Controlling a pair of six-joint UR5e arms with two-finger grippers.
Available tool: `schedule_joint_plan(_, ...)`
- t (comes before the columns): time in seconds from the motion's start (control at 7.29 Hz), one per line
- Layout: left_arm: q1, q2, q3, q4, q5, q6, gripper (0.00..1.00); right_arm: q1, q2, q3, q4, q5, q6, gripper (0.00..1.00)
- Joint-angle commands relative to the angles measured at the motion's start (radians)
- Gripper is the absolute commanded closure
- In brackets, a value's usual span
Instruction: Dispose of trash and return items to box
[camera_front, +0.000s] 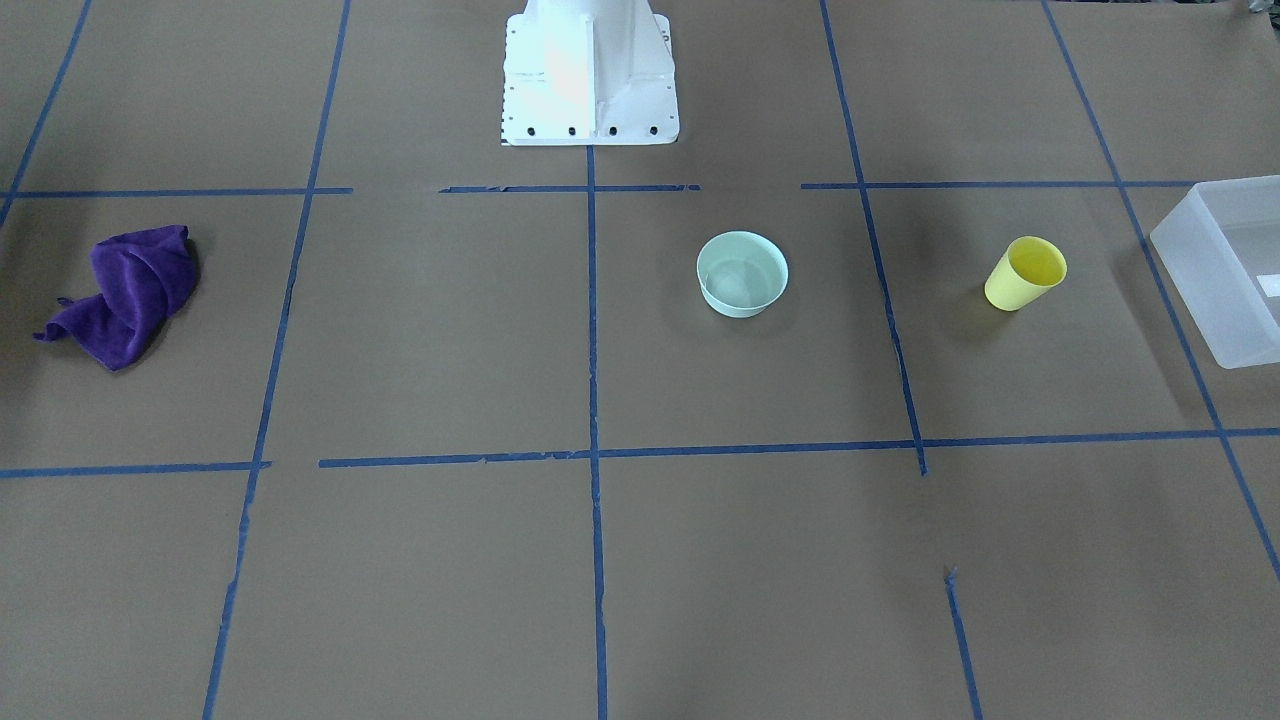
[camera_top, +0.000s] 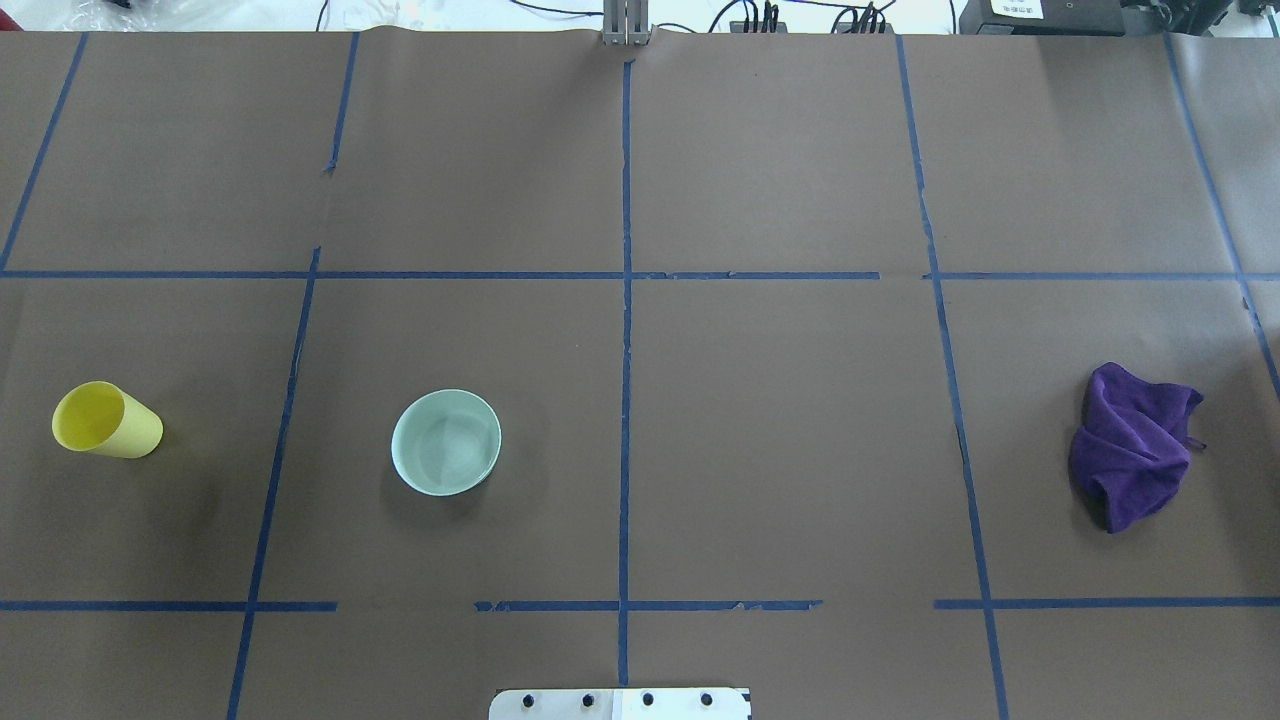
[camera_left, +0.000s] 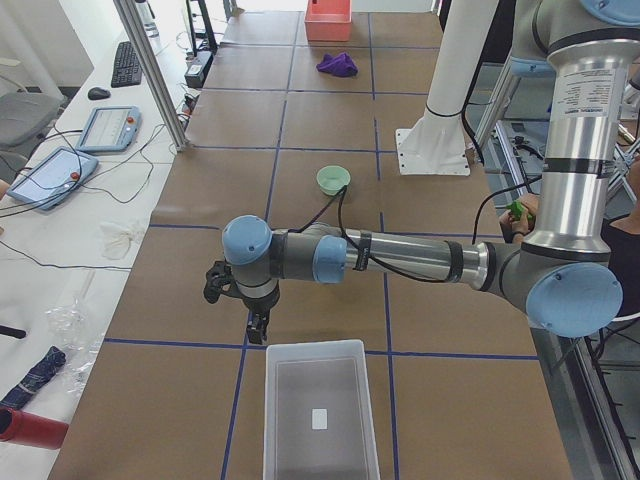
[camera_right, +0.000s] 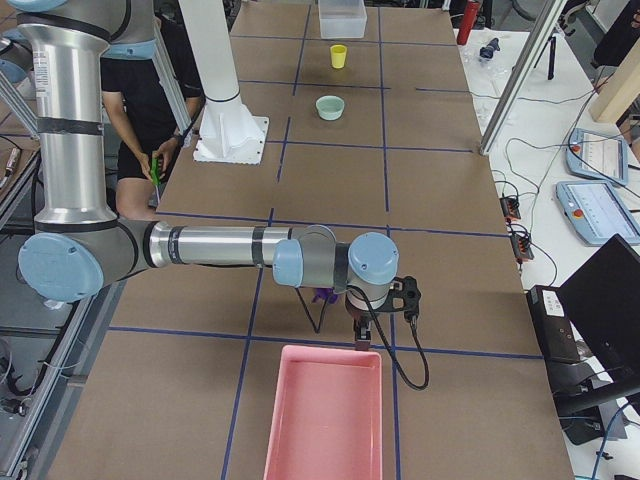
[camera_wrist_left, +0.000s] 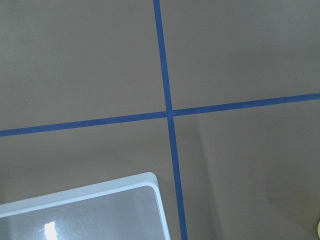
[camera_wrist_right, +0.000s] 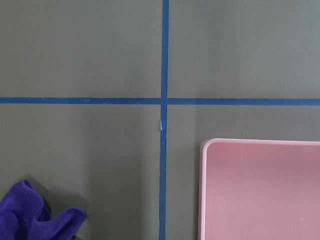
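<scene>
The yellow cup (camera_front: 1025, 273) stands on the table's left part, also seen from overhead (camera_top: 105, 420). The mint-green bowl (camera_front: 742, 273) sits nearer the middle (camera_top: 446, 442). The frosted white box (camera_front: 1225, 265) stands at the left end; its corner shows in the left wrist view (camera_wrist_left: 100, 210). My left gripper (camera_left: 258, 325) hangs just short of the box (camera_left: 320, 410). My right gripper (camera_right: 362, 335) hangs at the near rim of a pink tray (camera_right: 325, 415). Neither gripper's fingers show clearly, so I cannot tell if they are open or shut.
A crumpled purple cloth (camera_front: 115, 295) lies on the table's right part, close to the pink tray (camera_wrist_right: 260, 190) at that end. The white robot base (camera_front: 588, 75) stands at the table's robot-side edge. A person (camera_right: 150, 110) stands behind the robot.
</scene>
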Motion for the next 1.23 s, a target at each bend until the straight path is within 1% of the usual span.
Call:
schedule_joint_plan(0.0,0.000,-0.003,-0.020,0.000,0.000,0.000,0.00,-0.001,0.002,0.000,0.003,0.000,0.002,0.00)
schedule_joint_plan(0.14,0.001,-0.001,-0.070,-0.003,-0.002,-0.043,0.00,-0.001,0.004,0.001,0.003,0.000,0.002,0.00)
schedule_joint_plan(0.27,0.014,0.000,-0.137,-0.006,0.001,-0.157,0.00,-0.001,0.007,0.005,0.003,0.000,0.003,0.00)
schedule_joint_plan(0.41,0.038,0.011,-0.182,-0.008,-0.002,-0.240,0.00,-0.001,0.007,0.008,0.003,0.002,0.003,0.00)
schedule_joint_plan(0.55,0.075,0.044,-0.208,-0.020,-0.004,-0.282,0.00,-0.001,0.005,0.011,0.003,0.003,0.005,0.00)
schedule_joint_plan(0.69,0.101,0.092,-0.212,-0.114,-0.005,-0.328,0.00,-0.001,0.002,0.012,0.003,0.003,0.006,0.00)
schedule_joint_plan(0.96,0.223,0.246,-0.210,-0.500,-0.005,-0.615,0.00,-0.001,-0.004,0.014,0.006,0.005,0.010,0.00)
schedule_joint_plan(1.1,0.307,0.268,-0.208,-0.597,-0.001,-0.746,0.00,-0.001,-0.004,0.012,0.006,0.003,0.010,0.00)
